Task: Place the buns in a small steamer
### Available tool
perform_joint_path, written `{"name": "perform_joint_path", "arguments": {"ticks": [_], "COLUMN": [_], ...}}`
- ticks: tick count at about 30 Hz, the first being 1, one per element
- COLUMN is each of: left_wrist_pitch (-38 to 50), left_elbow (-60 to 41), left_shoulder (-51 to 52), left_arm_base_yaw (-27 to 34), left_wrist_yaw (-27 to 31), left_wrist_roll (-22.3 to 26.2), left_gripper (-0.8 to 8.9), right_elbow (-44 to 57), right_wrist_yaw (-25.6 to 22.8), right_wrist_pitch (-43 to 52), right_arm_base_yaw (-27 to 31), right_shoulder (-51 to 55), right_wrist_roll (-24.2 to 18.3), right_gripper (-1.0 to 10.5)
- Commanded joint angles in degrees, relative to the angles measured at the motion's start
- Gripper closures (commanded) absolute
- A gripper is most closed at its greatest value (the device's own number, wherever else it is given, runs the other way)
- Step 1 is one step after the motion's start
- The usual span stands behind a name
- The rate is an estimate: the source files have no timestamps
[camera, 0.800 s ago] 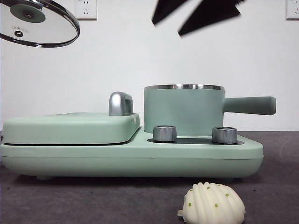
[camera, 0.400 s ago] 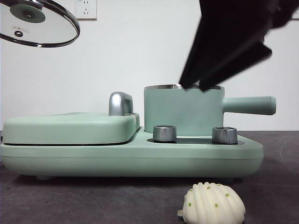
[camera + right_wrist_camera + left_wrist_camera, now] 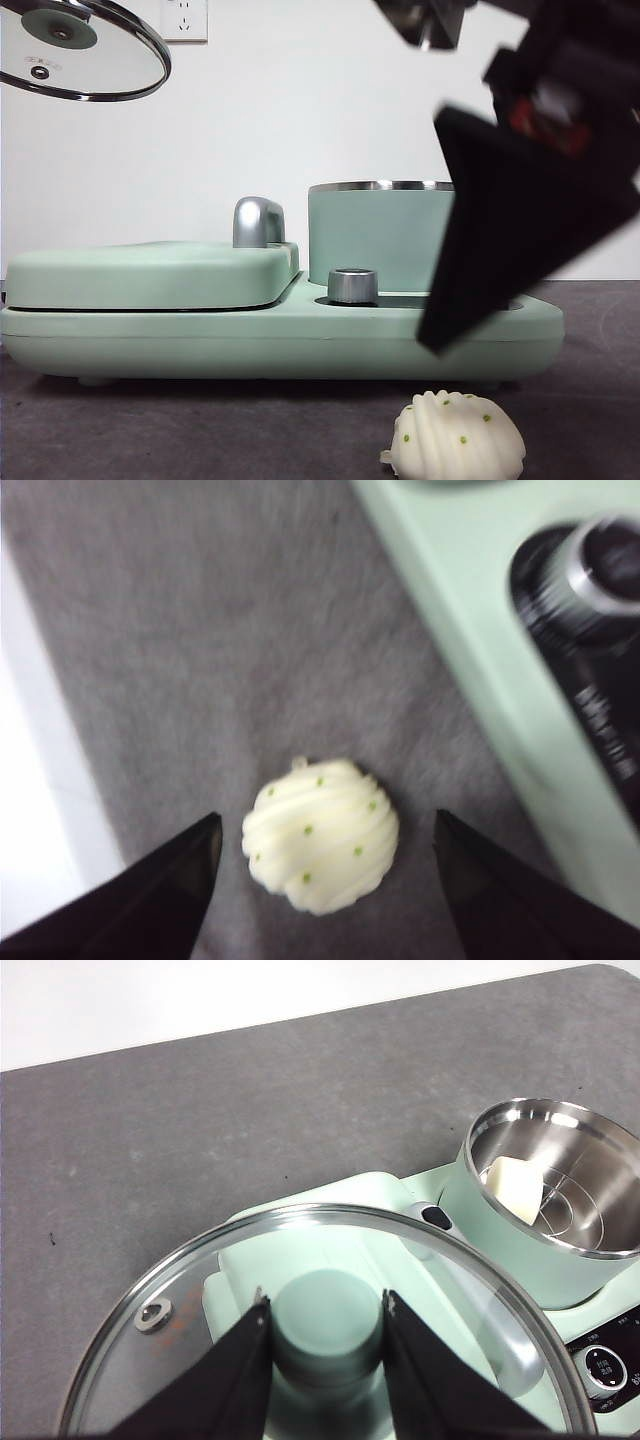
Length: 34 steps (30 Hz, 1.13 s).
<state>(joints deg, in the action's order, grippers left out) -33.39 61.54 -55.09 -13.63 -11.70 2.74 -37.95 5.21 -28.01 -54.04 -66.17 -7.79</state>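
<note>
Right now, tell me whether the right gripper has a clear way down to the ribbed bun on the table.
Probably yes. The right gripper hangs above the ribbed bun, jaws open on either side of it, with only bare table around the bun.

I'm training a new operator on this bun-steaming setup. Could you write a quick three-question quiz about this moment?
1. True or false: the smooth bun already lies inside the small steamer.
2. What does the left end effector hold? A) glass lid B) ribbed bun C) pot handle
3. Fill in: the open right end effector hangs above the ____ bun on the table.

Key: 1 true; 2 A, by the green knob of the glass lid; 3 ribbed.
</note>
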Motion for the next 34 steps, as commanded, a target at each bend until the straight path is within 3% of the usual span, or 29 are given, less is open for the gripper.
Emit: {"name": "perform_joint_path", "arguments": {"ticks": [1,14,18,20,24,31,34], "left_wrist_pitch": [1.6,1.6,1.6,1.6,1.6,1.6,1.6], "left_elbow": [0.9,0.9,0.9,0.9,0.9,0.9,0.9], "left_shoulder": [-0.1,-0.1,-0.1,-0.1,-0.1,-0.1,-0.1], "left_arm_base_yaw": [-0.1,-0.1,-0.1,-0.1,-0.1,-0.1,-0.1], "left_wrist_yaw": [-0.1,-0.1,-0.1,-0.1,-0.1,-0.1,-0.1], "left_wrist_roll": [-0.2,-0.2,-0.2,-0.2,-0.2,-0.2,-0.2], "left_gripper": [7.96,7.96,7.96,7.96,7.96,7.96,7.96], "right_elbow": [0.5,3.5,3.5,3.4,1.5,-15.8,-22.8], "right_wrist_yaw": [-0.6,-0.8,-0.7,-0.8,-0.8,-2.3,-2.2], "right_wrist_pitch": [1.5,5.9,7.4,6.8,0.2,-20.3,-24.6], "right_arm_base_yaw": [-1.2,-1.7,-1.7,-1.7,-1.7,1.1,3.8], "right_shoulder": [-1.7,-8.0,-9.8,-9.0,-3.8,4.2,3.7], "right_wrist_roll": [-1.7,-3.3,-3.1,-2.5,1.9,18.3,19.2], "right_gripper": [6.1,5.5,7.0,7.1,7.1,7.1,7.1]}}
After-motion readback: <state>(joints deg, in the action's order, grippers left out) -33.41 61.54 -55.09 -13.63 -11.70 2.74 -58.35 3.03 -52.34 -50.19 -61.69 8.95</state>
